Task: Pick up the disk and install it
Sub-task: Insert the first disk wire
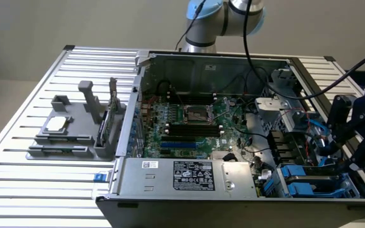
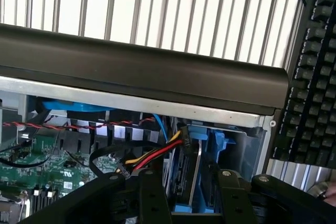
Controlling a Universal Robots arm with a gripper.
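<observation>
The disk [image 2: 195,150] stands on edge in its blue carrier, down in the drive bay [image 1: 311,180] at the corner of the open computer case. My gripper [image 2: 193,178] hangs just above it, and its two black fingers [image 2: 153,198] stand apart, one on each side of the carrier. Whether the pads touch the carrier I cannot tell. In the exterior view the gripper [image 1: 352,164] hovers over that bay at the exterior view's right, close to the case's side wall. A red, yellow and black cable bundle [image 2: 155,156] runs up to the disk's end.
The motherboard [image 1: 189,123] fills the case floor. A long grey box with stickers [image 1: 195,175] lies along the near wall. A grey fixture [image 1: 68,135] holding a small square chip [image 1: 55,124] sits on the slatted table. A black keyboard [image 2: 310,77] lies beside the case.
</observation>
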